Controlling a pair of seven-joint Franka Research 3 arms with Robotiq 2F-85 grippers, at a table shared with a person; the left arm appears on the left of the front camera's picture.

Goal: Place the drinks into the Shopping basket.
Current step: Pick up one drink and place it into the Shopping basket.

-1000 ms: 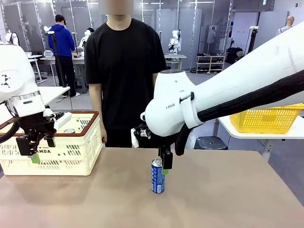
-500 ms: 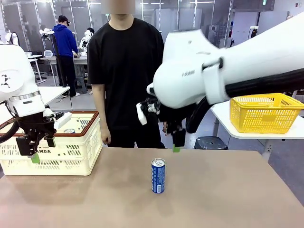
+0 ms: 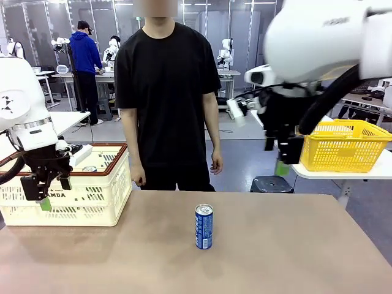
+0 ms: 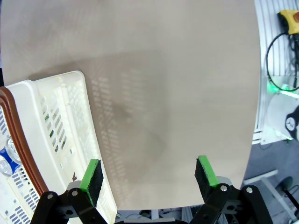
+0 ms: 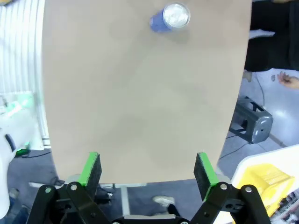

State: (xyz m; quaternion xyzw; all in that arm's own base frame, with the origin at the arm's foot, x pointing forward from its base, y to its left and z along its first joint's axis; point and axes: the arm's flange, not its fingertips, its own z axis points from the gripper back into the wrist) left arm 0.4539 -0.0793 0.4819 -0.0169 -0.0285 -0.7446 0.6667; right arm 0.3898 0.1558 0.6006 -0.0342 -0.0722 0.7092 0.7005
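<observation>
From the front I see one blue can [image 3: 204, 226] upright mid-table, well apart from the Shopping basket [image 3: 92, 202], with my right gripper [image 3: 278, 156] raised empty near the yellow basket [image 3: 340, 147]. My left wrist view shows the left gripper [image 4: 149, 175] spread wide beside the basket wall, probably parked to keep the opening free. My right wrist view has those fingers gaping too, looking down on the can's silver top.

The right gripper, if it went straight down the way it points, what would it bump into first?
Probably just the bare table. The right gripper is open and points at tabletop; the blue can stands off toward the top of its view.
</observation>
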